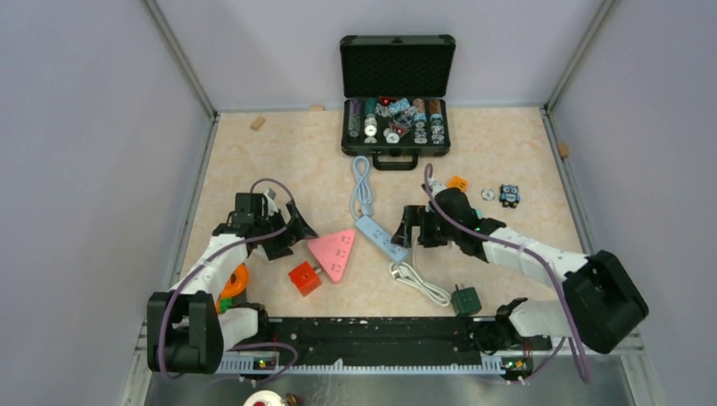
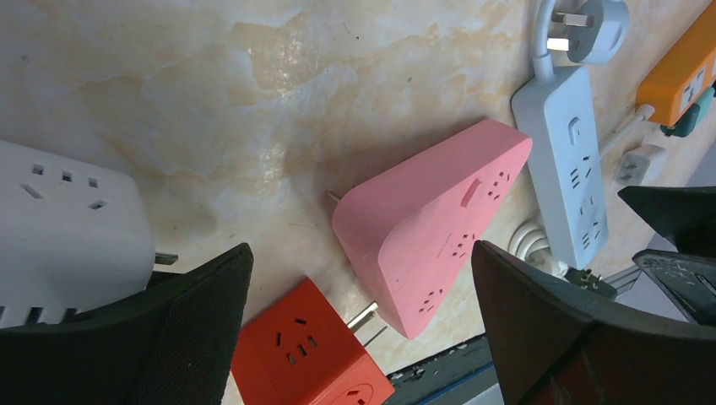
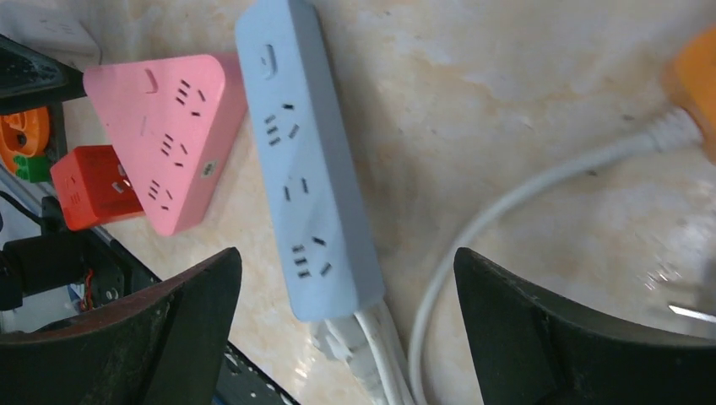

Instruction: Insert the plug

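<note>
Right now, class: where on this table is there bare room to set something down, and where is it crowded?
Bare: the marbled tabletop between the open black case and the left gripper. Crowded: the centre, where pink triangular socket, red cube socket and pale blue power strip lie close.

Pale blue plastic power strip (image 3: pixel 304 169) runs from top centre to lower centre on beige marble-look worktop (image 3: pixel 507 84). Pink triangular plastic socket block (image 3: pixel 173 126) upper left, just beside strip. Red plastic cube socket (image 3: pixel 84 190) at left, beside pink block. White round cable (image 3: pixel 523 190) curves across right side toward orange plastic block (image 3: pixel 697 76) at right edge. Right pincer (image 3: pixel 346 278): black fingers (image 3: pixel 169 337) in bottom corners, spread wide.
</note>
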You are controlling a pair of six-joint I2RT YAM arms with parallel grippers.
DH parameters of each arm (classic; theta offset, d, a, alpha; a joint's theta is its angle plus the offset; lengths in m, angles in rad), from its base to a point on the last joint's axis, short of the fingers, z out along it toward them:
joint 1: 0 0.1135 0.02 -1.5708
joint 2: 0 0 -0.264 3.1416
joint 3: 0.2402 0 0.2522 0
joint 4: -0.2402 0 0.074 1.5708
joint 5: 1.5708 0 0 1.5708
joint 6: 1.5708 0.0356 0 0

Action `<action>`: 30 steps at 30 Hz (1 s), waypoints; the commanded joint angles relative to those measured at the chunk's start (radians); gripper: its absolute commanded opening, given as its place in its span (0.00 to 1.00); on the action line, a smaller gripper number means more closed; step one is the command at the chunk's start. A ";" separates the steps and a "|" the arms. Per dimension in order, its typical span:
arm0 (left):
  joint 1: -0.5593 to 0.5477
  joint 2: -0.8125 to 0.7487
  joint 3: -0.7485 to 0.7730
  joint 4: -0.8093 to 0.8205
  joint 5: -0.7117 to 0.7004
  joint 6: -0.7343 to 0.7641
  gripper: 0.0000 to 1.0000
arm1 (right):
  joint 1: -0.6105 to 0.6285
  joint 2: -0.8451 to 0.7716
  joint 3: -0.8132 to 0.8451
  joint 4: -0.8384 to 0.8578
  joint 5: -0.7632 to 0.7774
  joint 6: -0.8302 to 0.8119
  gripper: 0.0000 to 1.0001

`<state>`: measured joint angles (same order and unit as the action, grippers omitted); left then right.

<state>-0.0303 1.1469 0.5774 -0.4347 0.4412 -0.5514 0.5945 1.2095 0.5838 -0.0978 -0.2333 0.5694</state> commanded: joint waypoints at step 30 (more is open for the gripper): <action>-0.065 0.074 -0.073 0.223 0.259 -0.043 0.86 | 0.221 0.321 0.086 0.395 -0.116 0.200 0.88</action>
<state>-0.0891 1.2270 0.5282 -0.3149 0.6048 -0.5678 0.8051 1.4750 0.6785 0.2173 -0.3428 0.7513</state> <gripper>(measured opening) 0.875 0.891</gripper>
